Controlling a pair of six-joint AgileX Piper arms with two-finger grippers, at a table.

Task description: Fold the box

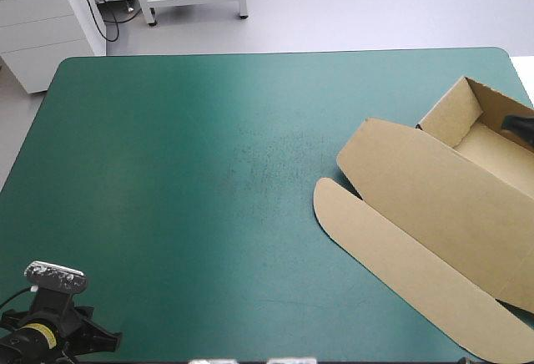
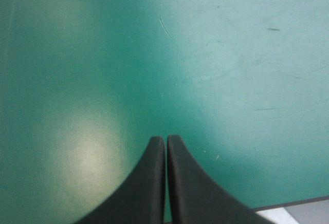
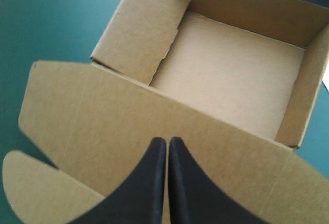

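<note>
R claw (image 3: 167,141): both black fingers pressed together into one point, holding nothing. It hung over the brown box (image 3: 241,13), tips seen against the lid (image 3: 103,111) close to the crease where lid meets tray (image 3: 231,64). It had no contact w/ the board. In the high view only a black bit of this claw (image 1: 521,124) showed, at the table's right edge above the tray.

L claw (image 2: 165,141): also closed & empty, above bare teal-green table cover (image 2: 231,80), by the table's near-left corner, well apart from the box.

Box (image 1: 467,172): on the table's right side toward the far corner, part of it running out of the high view. It stood as an open tray (image 1: 501,154) w/ walls raised & tucked, nothing inside. The lid (image 1: 425,189) sloped down toward the cover, spreading from the tray toward the table's middle, w/ a long round-ended flap (image 1: 400,255) along its free edge.

Handling, as a judgement: thin board, prob. light & fairly stiff, bending readily only at its pressed creases. The smooth faces would likely slide on the cover if pushed by a closed claw. Best hold looked like the free edge of lid or flap, the sheet pinched between opened fingers & lifted evenly. A one-corner grip could twist the panel, and a hard squeeze on a tray wall could dent or untuck it
</note>
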